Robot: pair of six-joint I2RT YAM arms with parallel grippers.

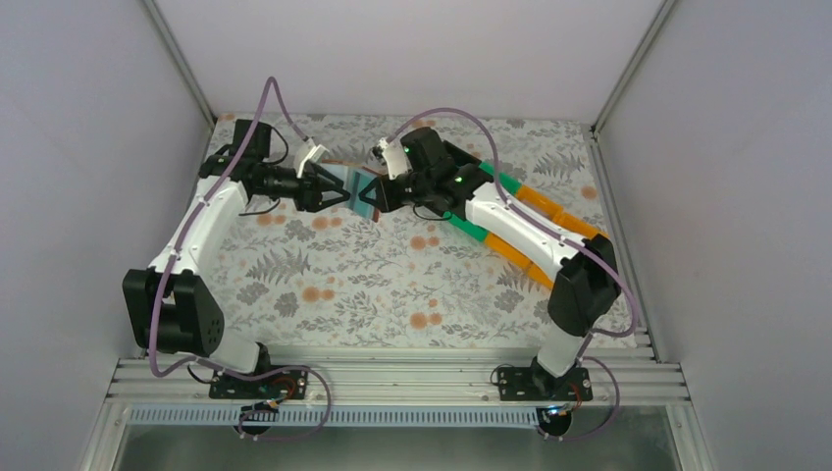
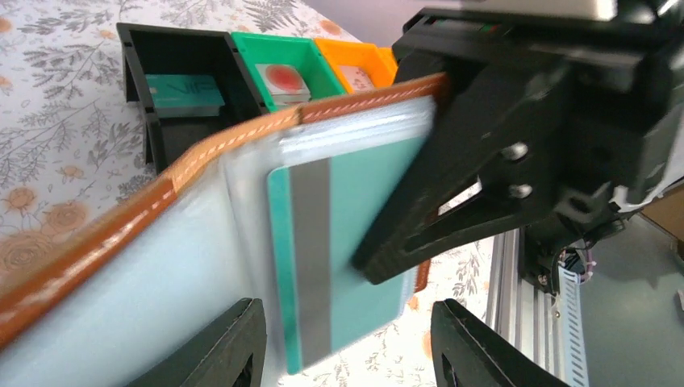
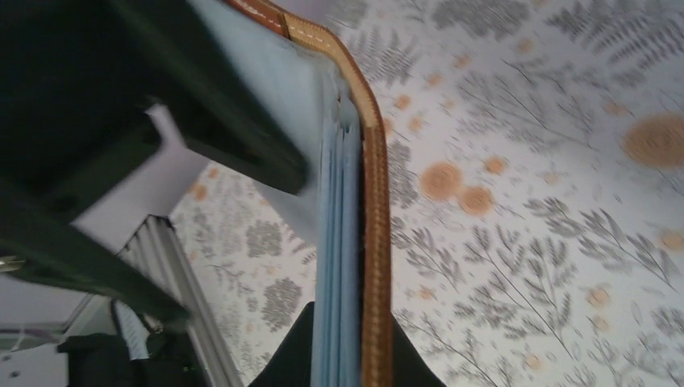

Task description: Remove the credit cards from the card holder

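Observation:
The card holder (image 2: 121,222), brown-edged and pale blue inside, hangs open above the table between both arms (image 1: 345,179). A teal credit card (image 2: 355,242) with a grey stripe lies inside its clear pocket. My left gripper (image 2: 347,355) is open, with one finger on each side of the card's lower end and neither touching it. My right gripper (image 3: 351,322) is shut on the card holder's edge, seen edge-on in the right wrist view. Its black finger (image 2: 452,193) presses over the card's right part.
A row of bins lies behind: black (image 2: 173,81) with a teal card in it, green (image 2: 282,68) with a card bearing a red circle, then orange (image 2: 355,68). From above, these bins (image 1: 545,206) run under the right arm. The table's metal rail (image 2: 532,298) is close by.

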